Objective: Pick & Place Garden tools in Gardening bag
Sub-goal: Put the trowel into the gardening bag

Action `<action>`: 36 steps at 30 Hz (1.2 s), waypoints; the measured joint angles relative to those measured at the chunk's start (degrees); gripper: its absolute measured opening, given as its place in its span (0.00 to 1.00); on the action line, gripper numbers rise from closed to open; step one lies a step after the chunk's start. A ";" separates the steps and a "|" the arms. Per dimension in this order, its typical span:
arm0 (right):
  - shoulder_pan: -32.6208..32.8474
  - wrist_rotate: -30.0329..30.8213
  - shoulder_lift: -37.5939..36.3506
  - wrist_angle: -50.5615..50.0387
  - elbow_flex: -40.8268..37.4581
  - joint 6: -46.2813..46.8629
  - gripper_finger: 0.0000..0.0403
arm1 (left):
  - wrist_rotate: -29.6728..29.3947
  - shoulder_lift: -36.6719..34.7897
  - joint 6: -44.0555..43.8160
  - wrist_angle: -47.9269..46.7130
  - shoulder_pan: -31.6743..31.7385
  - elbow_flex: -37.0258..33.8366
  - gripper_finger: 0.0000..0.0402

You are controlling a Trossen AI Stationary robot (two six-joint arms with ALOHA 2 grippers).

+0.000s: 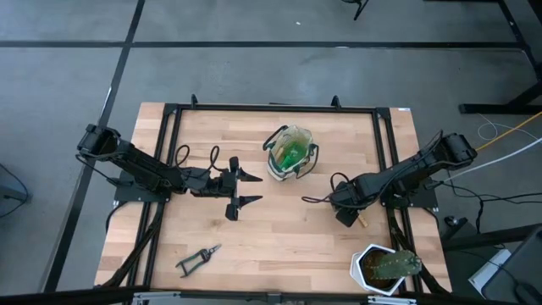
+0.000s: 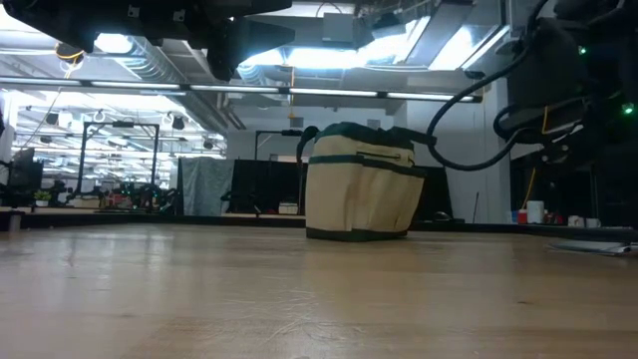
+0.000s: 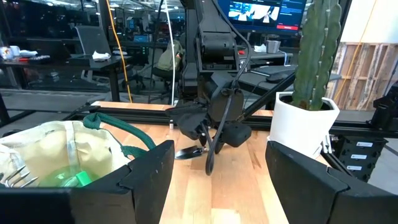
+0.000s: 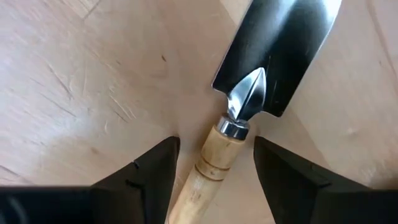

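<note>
The tan-and-cream gardening bag (image 1: 290, 152) stands upright at the table's far middle and also shows in the low view (image 2: 364, 184). The green spray bottle (image 1: 292, 155) is inside it. The trowel (image 4: 273, 56) lies flat on the table. My right gripper (image 4: 216, 163) is open just above it, with one finger on either side of the wooden handle (image 4: 208, 174) and a gap at each. In the high view my right gripper (image 1: 345, 210) is right of the bag. My left gripper (image 1: 247, 189) is open and empty, left of the bag. The pruning shears (image 1: 197, 258) lie at the near left.
A white pot with a green cactus (image 1: 385, 267) stands at the near right corner and also shows in the left wrist view (image 3: 305, 121). A black frame (image 1: 271, 108) runs round the table's edges. Bare wood lies between the shears and the pot.
</note>
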 joint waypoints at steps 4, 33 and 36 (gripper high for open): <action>0.00 0.12 0.04 -0.11 0.00 0.22 0.53 | 0.00 0.00 0.00 -0.01 0.01 0.00 0.62; 0.07 1.22 0.07 1.99 0.04 2.40 0.21 | -0.01 0.00 0.00 -0.01 0.00 -0.02 0.62; 0.07 1.46 0.07 2.16 0.04 2.53 0.21 | 0.01 0.00 0.00 0.00 0.01 0.00 0.62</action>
